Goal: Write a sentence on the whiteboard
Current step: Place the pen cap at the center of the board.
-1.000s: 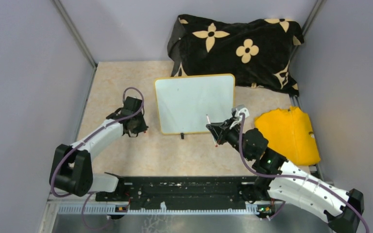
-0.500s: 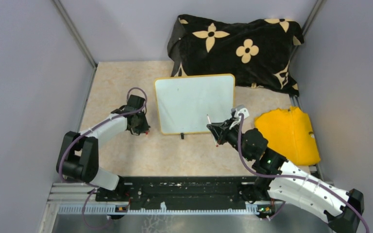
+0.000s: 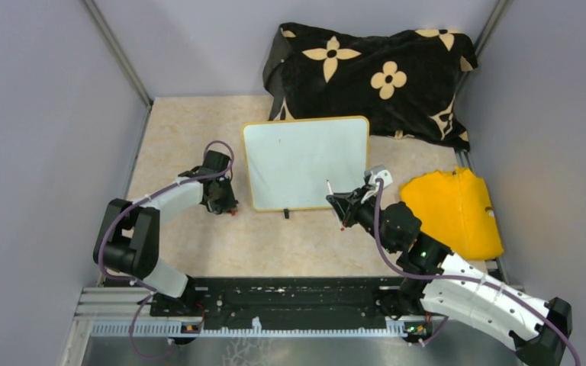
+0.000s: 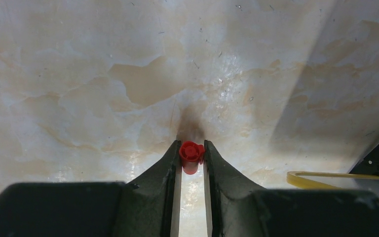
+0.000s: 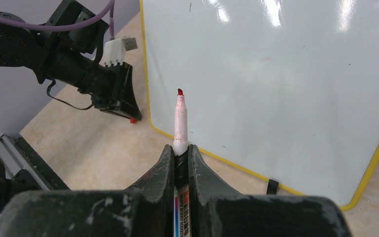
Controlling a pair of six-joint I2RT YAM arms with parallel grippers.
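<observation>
The whiteboard (image 3: 305, 162) lay at centre frame. The right gripper (image 5: 180, 149) pinched a marker (image 5: 179, 118) tightly, tip over the lower right corner. Left of the board, the left gripper (image 4: 191, 147) squeezed a red cap (image 4: 191, 154).

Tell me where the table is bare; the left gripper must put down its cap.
Bare: the strip between whiteboard and arm bases, and the far-left corner beyond the left gripper. Crowded: back and right, with black cloth, yellow cloth, right gripper.

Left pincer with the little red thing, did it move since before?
Yes, a little. In the top view the left pincer sank, closer to the table, still shut on the red cap.
</observation>
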